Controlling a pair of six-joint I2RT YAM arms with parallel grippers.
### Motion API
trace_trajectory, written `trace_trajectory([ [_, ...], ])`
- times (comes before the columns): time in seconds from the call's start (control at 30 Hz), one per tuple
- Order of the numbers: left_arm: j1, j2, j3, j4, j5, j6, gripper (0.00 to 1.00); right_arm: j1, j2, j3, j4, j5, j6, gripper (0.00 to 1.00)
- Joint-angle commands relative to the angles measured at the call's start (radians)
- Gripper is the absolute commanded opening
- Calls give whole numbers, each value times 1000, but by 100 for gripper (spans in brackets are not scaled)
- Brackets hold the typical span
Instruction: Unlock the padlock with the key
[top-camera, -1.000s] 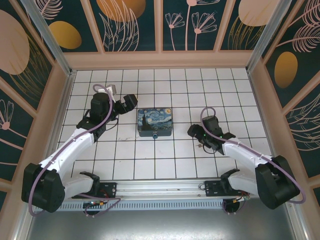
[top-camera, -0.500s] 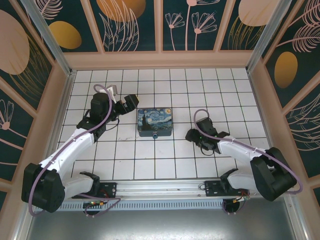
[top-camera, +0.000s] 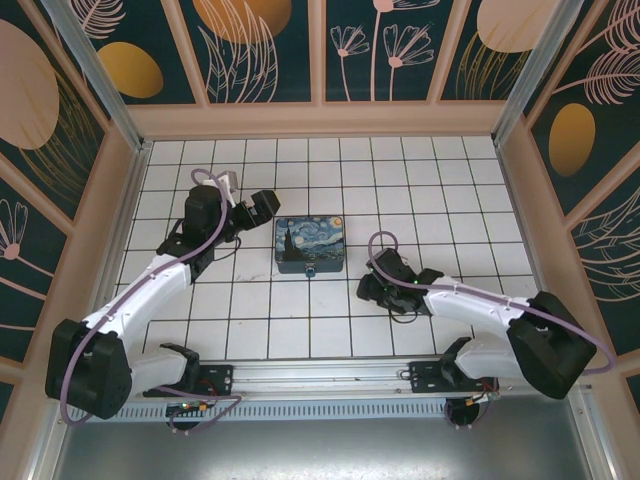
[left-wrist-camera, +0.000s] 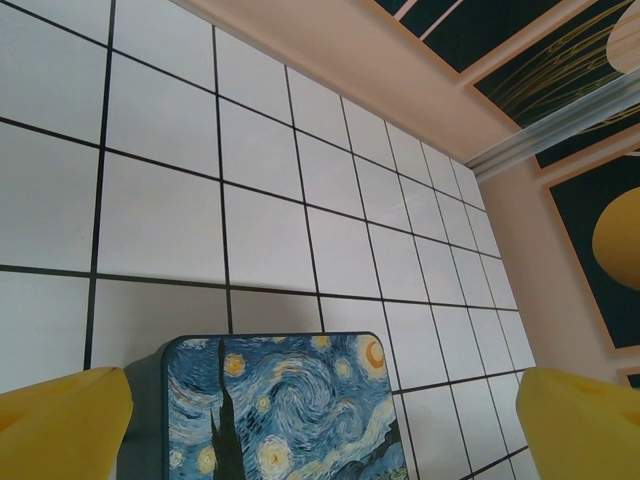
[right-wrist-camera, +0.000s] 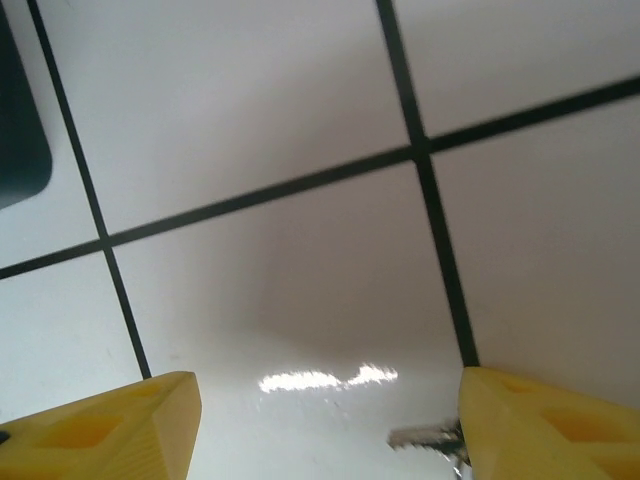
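The padlock (top-camera: 311, 270) is a tiny bluish spot at the near edge of the box with the swirly painting (top-camera: 310, 245). My left gripper (top-camera: 256, 206) hangs open just left of that box; in the left wrist view its yellow fingertips (left-wrist-camera: 62, 425) flank the box lid (left-wrist-camera: 290, 410). My right gripper (top-camera: 368, 285) is low over the floor, right of the padlock, jaws apart. In the right wrist view the key (right-wrist-camera: 425, 437) shows as a thin silvery blade on the tile, against the inner side of the right finger (right-wrist-camera: 550, 425). Nothing is pinched between the fingers.
A dark corner of the box (right-wrist-camera: 18, 150) shows at the left edge of the right wrist view. White tiled floor (top-camera: 250, 320) surrounds the box. Wooden walls (top-camera: 320, 120) enclose the floor at the back and sides.
My right gripper has slid left across the floor toward the front of the box, and its jaws have narrowed somewhat. The left arm has barely moved.
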Motion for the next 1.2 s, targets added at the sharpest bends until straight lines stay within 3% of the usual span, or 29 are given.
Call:
trace_trajectory([
  [0.0, 4, 13, -15, 39, 25, -15, 99, 0, -70, 34, -122, 62, 70, 69],
  [0.2, 4, 26, -18, 51, 39, -26, 98, -3, -83, 41, -155, 66, 73, 68],
  [0.57, 4, 34, -28, 64, 56, -36, 99, -5, 73, 114, -154, 68, -119, 66],
  [1.17, 4, 42, -34, 85, 63, -49, 99, 46, 58, 82, -199, -56, -66, 59],
])
